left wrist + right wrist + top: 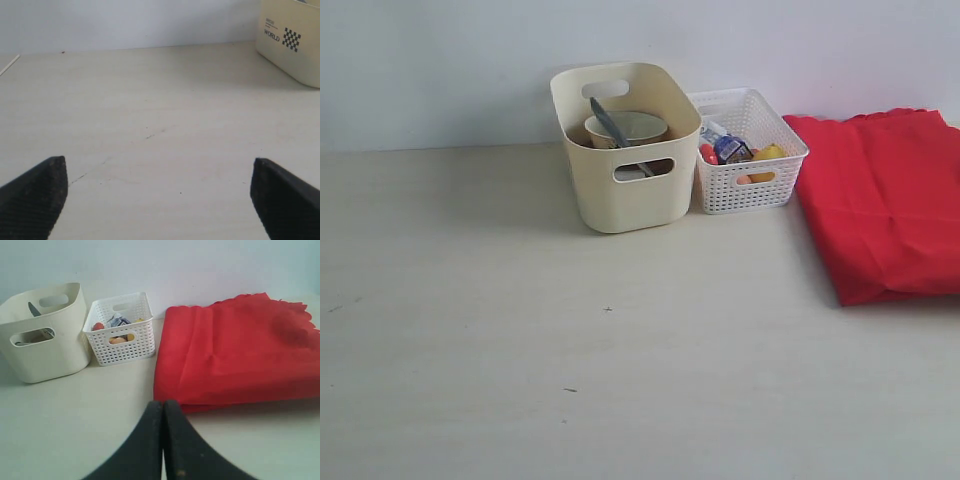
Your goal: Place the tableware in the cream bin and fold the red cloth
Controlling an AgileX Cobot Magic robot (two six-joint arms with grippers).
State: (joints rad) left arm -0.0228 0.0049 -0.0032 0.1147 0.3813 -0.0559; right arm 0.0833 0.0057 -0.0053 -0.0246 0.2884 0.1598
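Note:
The cream bin (pixel 625 150) stands at the back of the table and holds the pale bowl (pixel 630 128) and a dark utensil handle (pixel 608 122); the other tableware is hidden inside or out of view. The red cloth (pixel 885 200) lies folded flat at the right. In the right wrist view the cream bin (pixel 45 332) and the folded red cloth (pixel 235 355) lie ahead of my right gripper (pixel 163 407), which is shut on nothing, just short of the cloth's edge. My left gripper (pixel 157 192) is open over bare table, the cream bin (pixel 292 37) far off. Neither gripper shows in the exterior view.
A white lattice basket (pixel 752 170) with toy foods and a small carton stands right beside the cream bin, between it and the cloth. The same lattice basket (pixel 122 330) shows in the right wrist view. A pale wall runs behind the table (pixel 520 350).

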